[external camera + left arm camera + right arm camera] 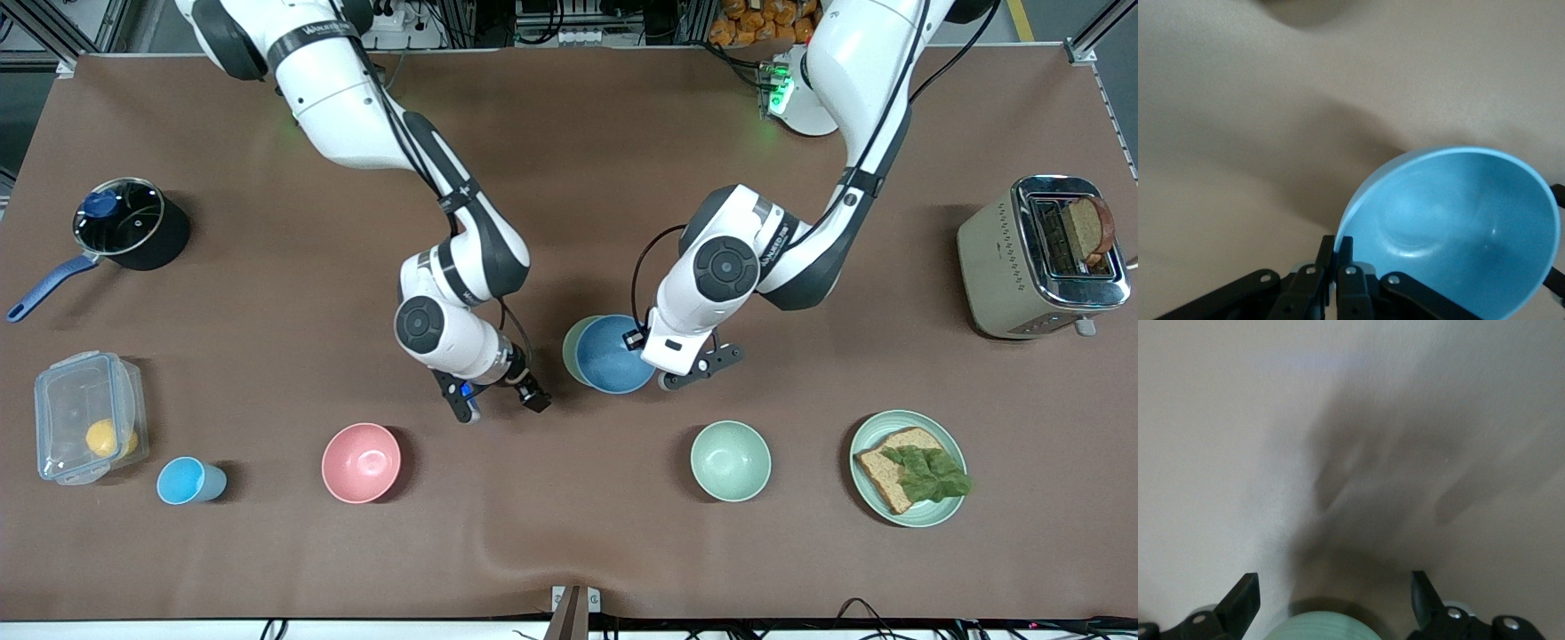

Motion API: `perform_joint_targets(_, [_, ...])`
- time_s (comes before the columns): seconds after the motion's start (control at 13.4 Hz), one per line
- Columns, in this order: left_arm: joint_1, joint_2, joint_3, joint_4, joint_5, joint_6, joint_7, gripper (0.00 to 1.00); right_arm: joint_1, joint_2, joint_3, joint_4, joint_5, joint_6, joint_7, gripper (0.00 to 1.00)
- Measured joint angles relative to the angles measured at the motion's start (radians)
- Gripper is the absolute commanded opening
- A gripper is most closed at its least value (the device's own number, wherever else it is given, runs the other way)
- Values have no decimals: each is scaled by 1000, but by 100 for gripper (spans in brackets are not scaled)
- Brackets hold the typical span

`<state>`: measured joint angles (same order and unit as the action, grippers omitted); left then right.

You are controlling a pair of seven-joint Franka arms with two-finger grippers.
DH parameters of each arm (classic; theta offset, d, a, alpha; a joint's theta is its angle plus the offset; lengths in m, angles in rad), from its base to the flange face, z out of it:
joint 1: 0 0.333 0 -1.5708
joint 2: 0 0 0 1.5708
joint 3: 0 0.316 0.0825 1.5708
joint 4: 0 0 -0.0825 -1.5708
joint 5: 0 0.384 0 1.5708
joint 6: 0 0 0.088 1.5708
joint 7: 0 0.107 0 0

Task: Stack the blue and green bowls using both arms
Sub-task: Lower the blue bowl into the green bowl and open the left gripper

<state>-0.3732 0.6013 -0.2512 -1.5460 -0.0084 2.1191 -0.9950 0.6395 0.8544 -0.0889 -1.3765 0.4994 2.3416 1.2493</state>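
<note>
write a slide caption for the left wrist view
Left gripper fingers pinch the rim of the tilted blue bowl above the brown table.

Held tilted over the green bowl (570, 345) at mid-table: the blue bowl (613, 356), with the left gripper (1337, 257) clamping its rim. Hovering with fingers spread just beside this pair, toward the right arm's end: the right gripper (500, 402).

Lining up nearer the front camera, from the right arm's end: container (89, 416), cup (189, 481), first bowl (361, 462), second bowl (731, 460), plate (947, 511) carrying bread (885, 467).

Standing farther from the front camera than the container: pot (133, 222).

Standing at the left arm's end, farther than the plate: toaster (996, 258), holding a slice (1086, 229).
</note>
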Motion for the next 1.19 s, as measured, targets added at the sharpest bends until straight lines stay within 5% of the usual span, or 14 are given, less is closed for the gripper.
perform_joint_targets(1.19, [-49, 78, 3, 0, 0, 62, -85, 0, 53, 30, -5, 4, 6, 23, 17, 100])
